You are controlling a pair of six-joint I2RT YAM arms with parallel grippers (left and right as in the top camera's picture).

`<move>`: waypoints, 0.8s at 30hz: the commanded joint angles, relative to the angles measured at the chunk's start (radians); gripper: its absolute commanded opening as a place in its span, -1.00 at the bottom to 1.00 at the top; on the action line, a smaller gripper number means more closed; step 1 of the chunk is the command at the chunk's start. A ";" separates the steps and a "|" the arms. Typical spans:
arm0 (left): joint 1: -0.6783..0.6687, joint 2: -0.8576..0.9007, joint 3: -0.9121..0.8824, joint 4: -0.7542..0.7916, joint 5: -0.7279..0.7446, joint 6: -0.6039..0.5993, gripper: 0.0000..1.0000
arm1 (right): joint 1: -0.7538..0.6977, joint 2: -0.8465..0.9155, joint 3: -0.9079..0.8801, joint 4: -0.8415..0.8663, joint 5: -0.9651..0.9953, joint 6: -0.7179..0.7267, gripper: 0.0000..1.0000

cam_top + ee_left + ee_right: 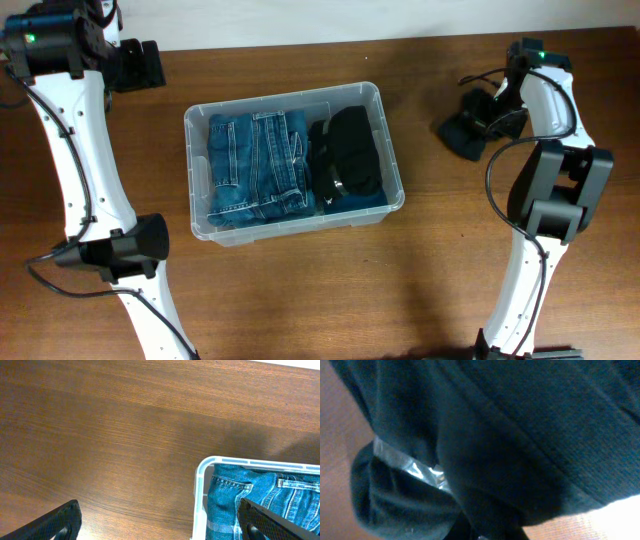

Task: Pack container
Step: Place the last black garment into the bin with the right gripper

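The clear container (280, 97) stands at the table's middle, holding folded blue jeans (255, 165) on its left and black clothing (350, 155) on its right. My left gripper (150, 65) is open and empty at the far left, off the container's far-left corner; its wrist view (159, 510) shows that corner's rim (200, 490) and the jeans (250, 495). My right gripper (490, 110) is down on a black garment (462, 135) lying on the table right of the container. In the right wrist view the garment (495, 425) fills the frame, and the jaws (487, 532) are closed into its cloth.
The brown wooden table (430, 270) extends in front of and around the container. The arms' white bases and cables stand at the front left (120, 255) and right (555, 190). The table's far edge meets a white wall.
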 commanded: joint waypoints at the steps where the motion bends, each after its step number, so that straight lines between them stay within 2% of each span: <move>1: 0.007 -0.011 0.000 0.005 -0.008 0.016 0.98 | 0.012 -0.075 0.096 -0.064 -0.016 -0.115 -0.92; 8: 0.007 -0.011 0.000 0.004 -0.008 0.016 0.98 | 0.019 -0.186 0.370 -0.259 -0.278 -0.304 -0.92; 13: 0.007 -0.011 0.000 0.004 -0.008 0.016 0.98 | 0.074 -0.238 0.523 -0.364 -0.321 -0.330 -0.92; 19: 0.007 -0.011 0.000 0.004 -0.008 0.016 0.98 | 0.210 -0.278 0.576 -0.455 -0.321 -0.332 -0.92; 24: 0.007 -0.011 0.000 0.004 -0.008 0.016 0.98 | 0.377 -0.277 0.575 -0.459 -0.317 -0.326 -0.92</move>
